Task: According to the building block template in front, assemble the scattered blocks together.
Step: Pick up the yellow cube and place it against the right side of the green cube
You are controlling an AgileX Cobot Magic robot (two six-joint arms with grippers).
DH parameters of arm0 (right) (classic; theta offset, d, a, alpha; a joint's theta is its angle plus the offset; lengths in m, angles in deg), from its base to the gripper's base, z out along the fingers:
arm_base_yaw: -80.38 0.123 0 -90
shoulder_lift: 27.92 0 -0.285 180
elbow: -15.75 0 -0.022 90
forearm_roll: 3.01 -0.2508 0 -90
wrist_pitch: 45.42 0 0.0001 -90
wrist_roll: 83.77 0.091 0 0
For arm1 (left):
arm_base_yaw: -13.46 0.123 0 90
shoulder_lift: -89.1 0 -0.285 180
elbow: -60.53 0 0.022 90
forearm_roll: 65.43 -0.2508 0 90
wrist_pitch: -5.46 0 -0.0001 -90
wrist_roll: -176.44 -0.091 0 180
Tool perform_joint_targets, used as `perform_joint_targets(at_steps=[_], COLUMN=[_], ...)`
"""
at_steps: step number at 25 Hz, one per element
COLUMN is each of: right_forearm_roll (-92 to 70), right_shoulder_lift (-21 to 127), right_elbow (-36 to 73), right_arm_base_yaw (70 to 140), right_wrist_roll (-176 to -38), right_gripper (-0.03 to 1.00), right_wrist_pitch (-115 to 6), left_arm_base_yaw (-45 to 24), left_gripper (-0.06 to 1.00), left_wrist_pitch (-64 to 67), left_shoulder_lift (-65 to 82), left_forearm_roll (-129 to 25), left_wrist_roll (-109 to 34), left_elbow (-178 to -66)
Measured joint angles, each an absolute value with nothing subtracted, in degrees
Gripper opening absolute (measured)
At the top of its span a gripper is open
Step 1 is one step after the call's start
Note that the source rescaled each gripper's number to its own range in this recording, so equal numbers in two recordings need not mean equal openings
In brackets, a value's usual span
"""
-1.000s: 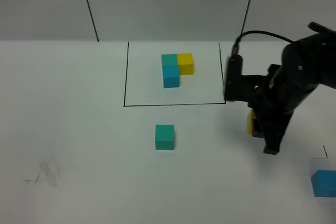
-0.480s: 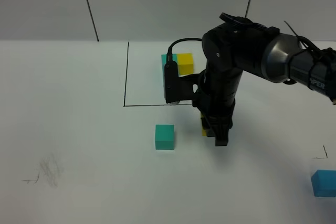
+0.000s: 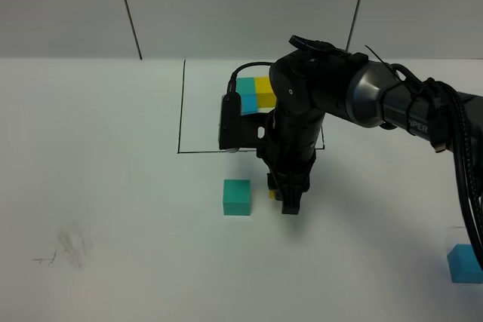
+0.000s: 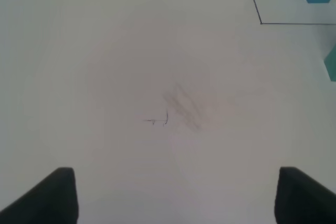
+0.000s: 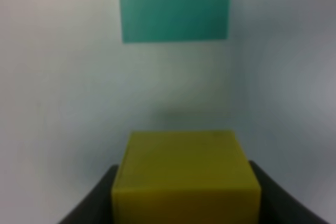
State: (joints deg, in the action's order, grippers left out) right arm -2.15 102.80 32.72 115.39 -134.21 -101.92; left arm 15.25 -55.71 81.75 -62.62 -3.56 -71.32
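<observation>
Right end effector (image 3: 288, 200) clamps small matte yellow cube (image 5: 186, 177) just beside teal-green cube (image 3: 236, 197), apparently to match black-framed L-shaped template cluster (image 3: 247, 100). Left end effector (image 4: 178, 195): jaws apart, empty.

The right arm (image 3: 324, 99) reaches in from the right and stands over the near edge of the black frame (image 3: 180, 111), barring the way to the template (image 3: 253, 92) from the front and right. Its gripper (image 3: 289, 200), clamped on the yellow cube (image 5: 186, 174), leaves only a narrow gap to the teal cube (image 3: 237, 197). The left half of the table (image 3: 90, 186) offers open room; the blue cube (image 3: 464, 264) sits far right.
</observation>
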Motion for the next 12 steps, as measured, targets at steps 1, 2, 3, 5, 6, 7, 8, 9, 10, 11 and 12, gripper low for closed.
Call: perform_joint_targets(at_steps=[1,2,3,5,6,7,8,9,10,11,12], right_forearm_roll=[-2.36,-2.36,-2.50,-2.55,-2.61,-2.61,-3.01,-3.01,-3.33,-3.50,-3.56], right_shoulder_lift=[102.80,102.80,102.80,102.80,102.80,102.80,102.80,102.80,102.80,102.86,102.97], right_elbow=[32.77,32.77,32.77,32.83,32.83,32.83,32.83,32.83,32.83,32.83,32.83], right_arm_base_yaw=[115.43,115.56,115.61,116.09,116.46,116.78,117.12,117.32,117.41,117.60,117.69], right_wrist_roll=[-134.21,-134.21,-134.21,-134.27,-134.46,-134.74,-135.00,-135.27,-135.33,-135.32,-135.32], right_gripper=[0.19,0.19,0.19,0.19,0.19,0.19,0.19,0.19,0.19,0.19,0.19], right_wrist_pitch=[-101.45,-101.29,-101.24,-100.78,-100.48,-99.95,-99.45,-99.07,-98.77,-98.62,-98.57], left_arm_base_yaw=[15.25,15.25,15.25,15.25,15.25,15.25,15.25,15.25,15.25,15.25,15.25], left_gripper=[0.65,0.65,0.65,0.65,0.65,0.65,0.65,0.65,0.65,0.65,0.65], left_wrist_pitch=[-55.71,-55.71,-55.71,-55.71,-55.71,-55.71,-55.71,-55.71,-55.71,-55.71,-55.71], left_shoulder_lift=[81.75,81.75,81.75,81.75,81.75,81.75,81.75,81.75,81.75,81.75,81.75], left_forearm_roll=[-62.62,-62.62,-62.62,-62.62,-62.62,-62.62,-62.62,-62.62,-62.62,-62.62,-62.62], left_wrist_roll=[-3.56,-3.56,-3.56,-3.56,-3.56,-3.56,-3.56,-3.56,-3.56,-3.56,-3.56], left_elbow=[-71.32,-71.32,-71.32,-71.32,-71.32,-71.32,-71.32,-71.32,-71.32,-71.32,-71.32])
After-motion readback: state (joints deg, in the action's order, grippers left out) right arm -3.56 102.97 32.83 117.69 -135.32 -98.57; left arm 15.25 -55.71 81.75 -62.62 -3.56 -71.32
